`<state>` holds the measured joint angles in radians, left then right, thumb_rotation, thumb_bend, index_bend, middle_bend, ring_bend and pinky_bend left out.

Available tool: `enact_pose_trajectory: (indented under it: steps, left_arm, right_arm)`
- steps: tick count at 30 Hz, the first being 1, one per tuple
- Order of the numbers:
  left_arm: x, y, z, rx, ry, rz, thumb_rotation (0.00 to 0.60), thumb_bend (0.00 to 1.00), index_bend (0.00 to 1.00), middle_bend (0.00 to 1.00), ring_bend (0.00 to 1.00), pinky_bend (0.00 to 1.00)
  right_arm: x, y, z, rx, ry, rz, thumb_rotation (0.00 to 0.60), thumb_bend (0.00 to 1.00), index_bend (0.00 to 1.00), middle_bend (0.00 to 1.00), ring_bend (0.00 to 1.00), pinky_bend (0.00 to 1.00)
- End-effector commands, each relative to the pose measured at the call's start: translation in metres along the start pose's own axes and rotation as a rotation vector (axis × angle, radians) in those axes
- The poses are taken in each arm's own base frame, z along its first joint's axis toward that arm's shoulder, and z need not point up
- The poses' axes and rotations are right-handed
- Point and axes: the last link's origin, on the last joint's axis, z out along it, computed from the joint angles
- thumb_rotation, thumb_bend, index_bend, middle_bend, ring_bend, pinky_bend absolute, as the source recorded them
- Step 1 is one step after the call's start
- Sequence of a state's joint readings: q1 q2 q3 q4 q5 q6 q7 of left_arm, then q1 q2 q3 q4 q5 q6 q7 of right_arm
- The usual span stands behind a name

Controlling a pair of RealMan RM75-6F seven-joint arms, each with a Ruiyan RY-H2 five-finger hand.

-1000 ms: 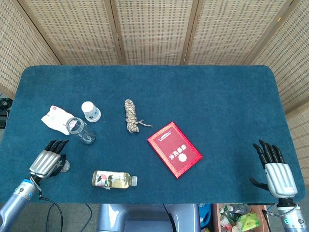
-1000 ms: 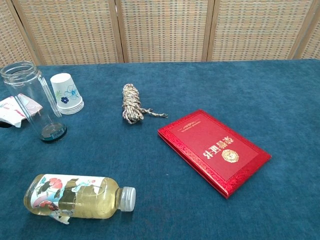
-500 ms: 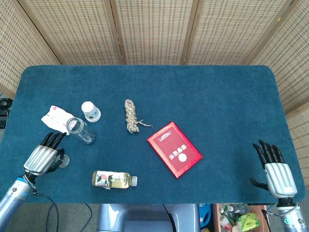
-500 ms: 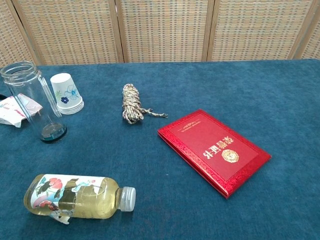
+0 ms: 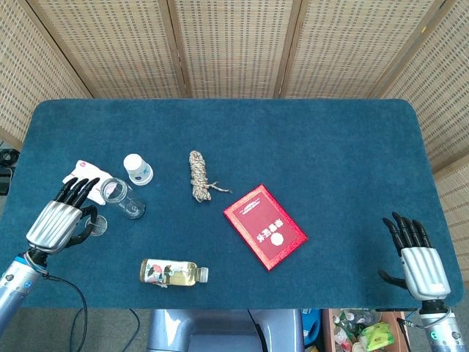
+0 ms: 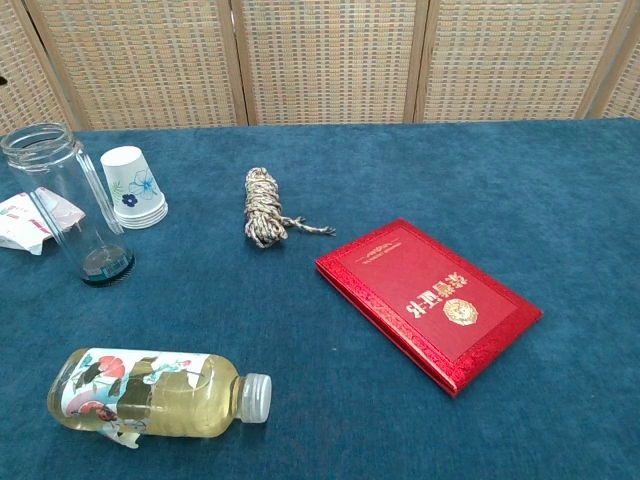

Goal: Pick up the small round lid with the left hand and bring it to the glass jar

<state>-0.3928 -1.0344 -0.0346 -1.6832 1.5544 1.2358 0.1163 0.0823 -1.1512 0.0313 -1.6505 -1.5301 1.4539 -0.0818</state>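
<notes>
Since the earlier frames the left hand [image 5: 55,220] has travelled up the desk [image 5: 308,139] from near the front edge and now hovers just left of the glass jar [image 5: 121,198]. It holds the small round lid [image 5: 97,225], which shows at its right side beneath the curled dark fingers [image 5: 77,189]; how firmly it is pinched I cannot tell. Only the head view shows this hand.

That jar stands upright and open-mouthed, close beside the lid but apart from it. Behind the fingertips lies a crumpled white wrapper [image 5: 79,174], and just beyond the jar stands a stack of paper cups [image 5: 137,169], upside down. Further right lies a coil of rope [image 5: 199,176], then a red booklet [image 5: 264,226] near the middle. A plastic bottle [image 5: 172,273] of pale liquid lies on its side near the front edge, cap to the right.

At the far front corner the right hand [image 5: 416,257] hovers palm down, holding nothing, fingers apart.
</notes>
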Motion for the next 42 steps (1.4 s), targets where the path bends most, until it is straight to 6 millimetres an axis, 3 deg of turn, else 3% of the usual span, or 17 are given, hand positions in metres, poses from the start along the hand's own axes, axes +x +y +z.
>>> enact_pose_trajectory:
  steps: [1,7,16,29,42]
  left_arm:
    - [0.024,0.008,0.011,-0.020,0.045,0.000,0.600,0.45,0.59,0.00,0.00,0.00]
    - [0.052,0.019,0.024,-0.033,0.073,-0.009,0.600,0.45,0.59,0.00,0.00,0.00]
    - [0.070,0.016,0.048,0.012,0.057,-0.026,0.600,0.45,0.59,0.00,0.00,0.00]
    - [0.062,0.007,0.080,0.089,-0.008,-0.036,0.600,0.45,0.59,0.00,0.00,0.00]
    - [0.049,0.009,0.088,0.100,-0.036,-0.024,0.600,0.45,0.59,0.00,0.00,0.00]
  right_arm:
    - [0.000,0.000,0.000,0.002,-0.002,-0.001,0.600,0.00,0.00,0.00,0.00,0.00]
    - [-0.001,-0.002,-0.001,0.008,-0.006,-0.003,0.600,0.00,0.00,0.00,0.00,0.00]
    - [-0.001,-0.001,-0.001,0.006,-0.007,0.001,0.600,0.00,0.00,0.00,0.00,0.00]
    - [-0.003,-0.001,0.000,0.006,-0.020,-0.002,0.600,0.00,0.00,0.00,0.00,0.00]
    - [-0.003,0.000,0.001,-0.001,-0.020,0.000,0.600,0.00,0.00,0.00,0.00,0.00]
